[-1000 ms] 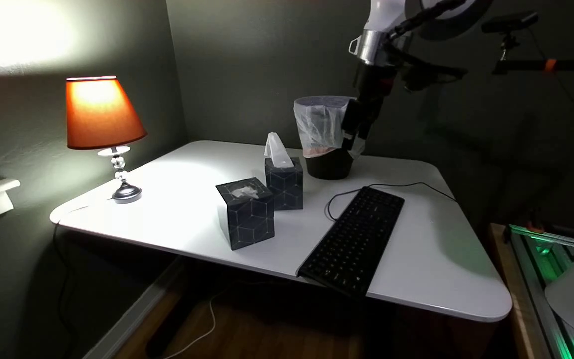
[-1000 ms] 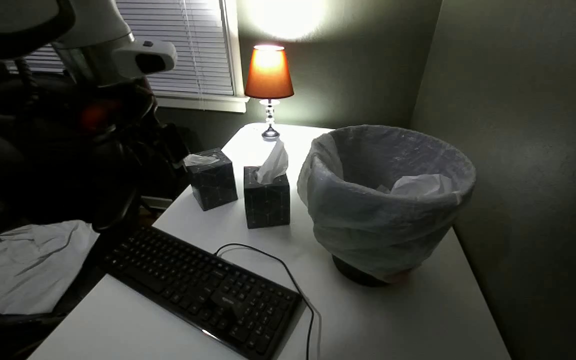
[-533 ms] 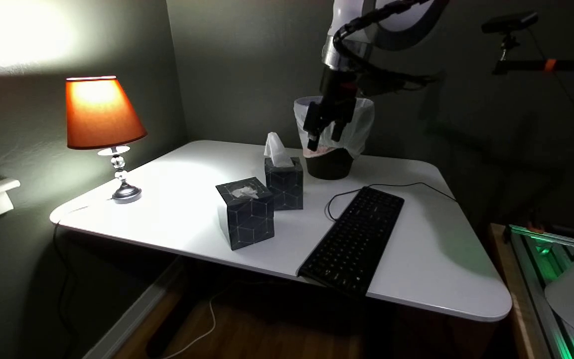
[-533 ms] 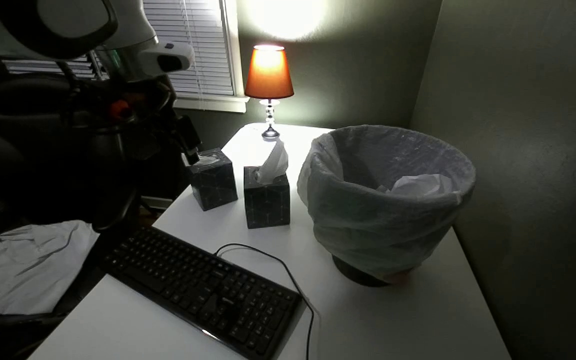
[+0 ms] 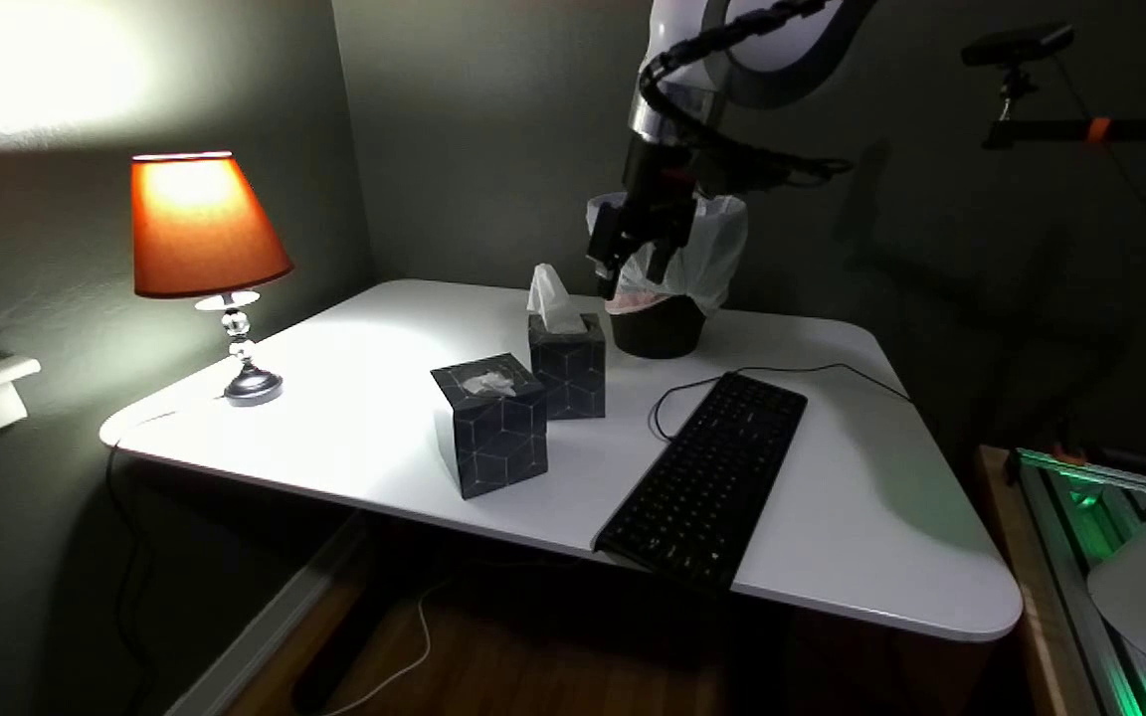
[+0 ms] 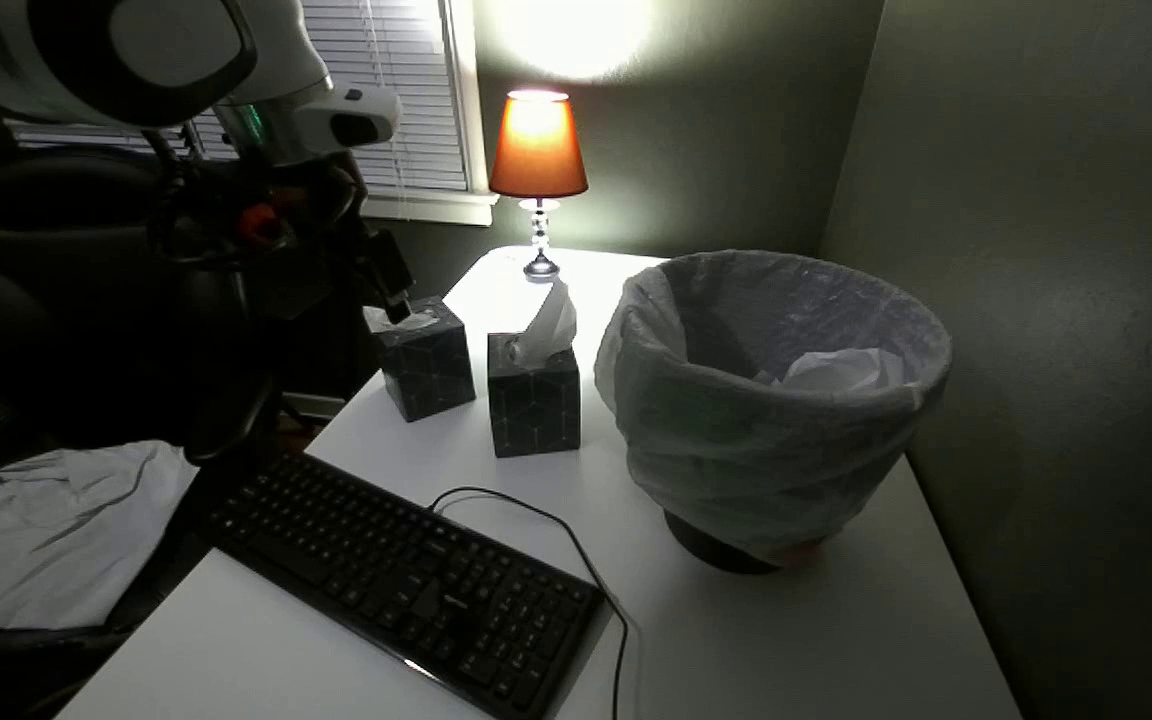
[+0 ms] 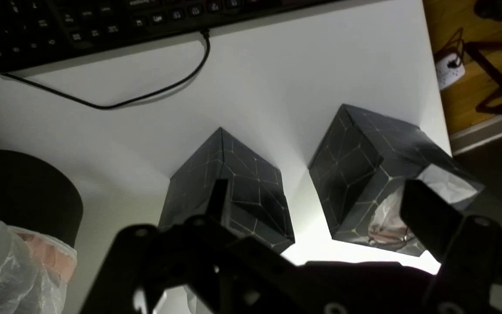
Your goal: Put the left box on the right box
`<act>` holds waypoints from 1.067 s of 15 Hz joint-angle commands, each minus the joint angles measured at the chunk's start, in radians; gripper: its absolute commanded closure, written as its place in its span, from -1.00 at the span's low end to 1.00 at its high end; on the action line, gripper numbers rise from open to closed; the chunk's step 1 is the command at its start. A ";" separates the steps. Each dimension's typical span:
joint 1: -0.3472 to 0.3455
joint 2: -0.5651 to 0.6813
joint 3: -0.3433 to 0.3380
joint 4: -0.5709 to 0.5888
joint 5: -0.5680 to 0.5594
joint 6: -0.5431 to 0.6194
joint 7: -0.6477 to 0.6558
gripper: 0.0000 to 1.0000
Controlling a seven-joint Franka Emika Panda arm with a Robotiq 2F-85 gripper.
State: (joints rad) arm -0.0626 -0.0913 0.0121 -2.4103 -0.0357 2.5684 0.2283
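**My pincer (image 5: 631, 278) spread wide, left box (image 5: 493, 428) and right box (image 5: 570, 373) both on the desk (image 5: 354, 398)**

In an exterior view, the left box stands upright at the centre of the frame, white tissue (image 5: 489, 384) lying in its top hole. Just behind it, a tall tissue (image 5: 553, 301) pokes from the right box. Above and right of both, clear of them, I hold my fingers (image 5: 607, 281) apart in front of a bin (image 5: 658, 330) with a see-through liner (image 5: 719, 259).

In an exterior view, a crumpled white wad (image 6: 841, 370) lies inside the bin, right of centre; left of centre, one finger shows in front of the left box's top.

In the wrist view, the right box is mid-frame and the left box farther right, white tissue showing in its hole, partly behind one finger. My fingers stand up from the bottom edge, far apart, desk and some of each box showing between.
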 commanded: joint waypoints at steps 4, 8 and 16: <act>0.023 0.090 -0.019 0.020 0.216 0.234 -0.007 -1.00; 0.036 0.166 -0.008 0.075 0.277 0.216 -0.009 -1.00; 0.066 0.342 -0.031 0.219 0.174 0.164 0.060 -1.00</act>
State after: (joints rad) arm -0.0205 0.1751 0.0034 -2.2637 0.1860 2.7787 0.2429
